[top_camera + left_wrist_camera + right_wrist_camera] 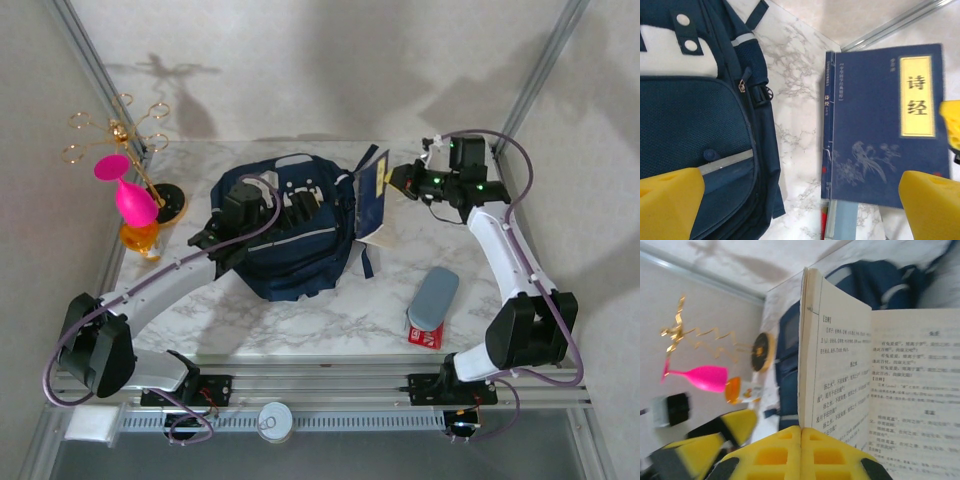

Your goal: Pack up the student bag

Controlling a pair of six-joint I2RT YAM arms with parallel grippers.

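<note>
- My left end effector [800,210] hangs above the left part of the navy-blue fabric student bag [290,245]. Its yellow foam fingers [670,205] stand wide apart with nothing between them.
- My right end effector [801,447] is clamped tight on the edge of a navy-blue softcover book [880,140] with a yellow title label. The book is partly open, with printed pages showing.
- The student bag lies flat, front up, at the middle of the white marble worktop [330,320], nearer the far edge.
- The book is just beside the bag's right side. I cannot tell whether it touches the worktop.
- A grey oblong pencil case [434,296] overlaps a red box [426,335] towards the near right corner.
- A gold wire stand [110,130], a pink goblet [133,200] and an orange bottle [140,240] occupy the far left corner.
</note>
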